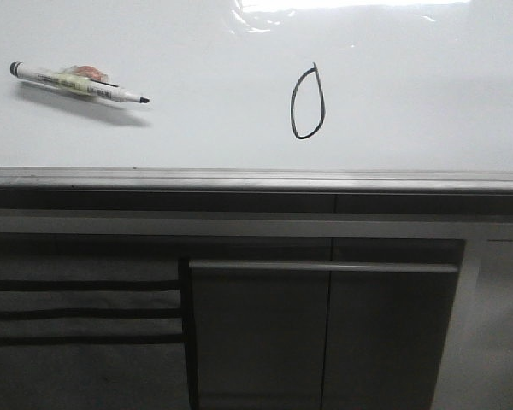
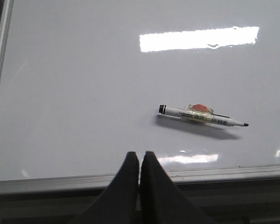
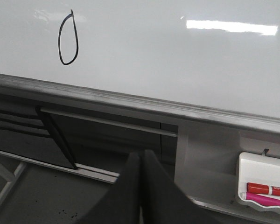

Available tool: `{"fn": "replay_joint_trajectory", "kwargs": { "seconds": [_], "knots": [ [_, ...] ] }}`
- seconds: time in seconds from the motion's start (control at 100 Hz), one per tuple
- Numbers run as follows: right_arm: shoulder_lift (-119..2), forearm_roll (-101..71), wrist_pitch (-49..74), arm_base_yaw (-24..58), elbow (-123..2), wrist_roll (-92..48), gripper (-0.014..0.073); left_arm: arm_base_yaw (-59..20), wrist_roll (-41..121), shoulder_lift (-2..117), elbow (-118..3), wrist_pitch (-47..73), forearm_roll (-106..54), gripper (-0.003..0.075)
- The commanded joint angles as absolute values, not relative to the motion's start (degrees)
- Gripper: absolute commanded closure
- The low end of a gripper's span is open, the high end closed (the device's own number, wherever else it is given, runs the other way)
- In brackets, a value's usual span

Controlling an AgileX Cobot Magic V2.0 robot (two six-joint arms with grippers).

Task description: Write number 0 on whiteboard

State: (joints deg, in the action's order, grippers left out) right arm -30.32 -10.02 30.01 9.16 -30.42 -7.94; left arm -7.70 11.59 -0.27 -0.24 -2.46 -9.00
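The number 0 (image 1: 307, 102) is a thin black oval with a short tail on top, drawn on the whiteboard (image 1: 410, 94). It also shows in the right wrist view (image 3: 68, 39). A marker (image 1: 77, 83) with its cap off lies flat on the board at the left, its tip towards the 0. It also shows in the left wrist view (image 2: 203, 115). My left gripper (image 2: 140, 156) is shut and empty, over the board's near edge, apart from the marker. My right gripper (image 3: 142, 154) is shut and empty, below the board's edge, in front of the cabinet.
A grey metal edge strip (image 1: 256, 179) runs along the board's near side. Dark grey cabinet panels (image 1: 325, 333) stand below it. A white tray (image 3: 263, 184) with a red and a pink marker hangs at the right.
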Motion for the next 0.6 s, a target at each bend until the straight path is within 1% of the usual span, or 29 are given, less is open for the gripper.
{"fn": "replay_joint_trajectory", "kwargs": {
  "seconds": [0.0,0.07,0.2,0.4,0.59],
  "knots": [
    [-30.87,-10.33,25.89,8.76,-31.91,-7.91,0.0666,-7.73,10.86,-1.8,1.18,-6.49,-8.97,0.0741],
    [-30.87,-10.33,25.62,8.76,-31.91,-7.91,0.0666,-7.73,10.86,-1.8,1.18,-6.49,-8.97,0.0741],
    [-25.8,-10.21,22.03,7.06,-27.53,-8.01,0.0666,-7.73,10.86,-1.8,1.18,-6.49,-8.97,0.0741],
    [-14.93,-11.84,7.49,0.05,-13.75,-8.01,0.0666,-7.73,10.86,-1.8,1.18,-6.49,-8.97,0.0741],
    [-6.5,-12.0,-1.28,-0.72,-1.78,-8.01,0.0666,-7.73,10.86,-1.8,1.18,-6.49,-8.97,0.0741]
  ]
}}
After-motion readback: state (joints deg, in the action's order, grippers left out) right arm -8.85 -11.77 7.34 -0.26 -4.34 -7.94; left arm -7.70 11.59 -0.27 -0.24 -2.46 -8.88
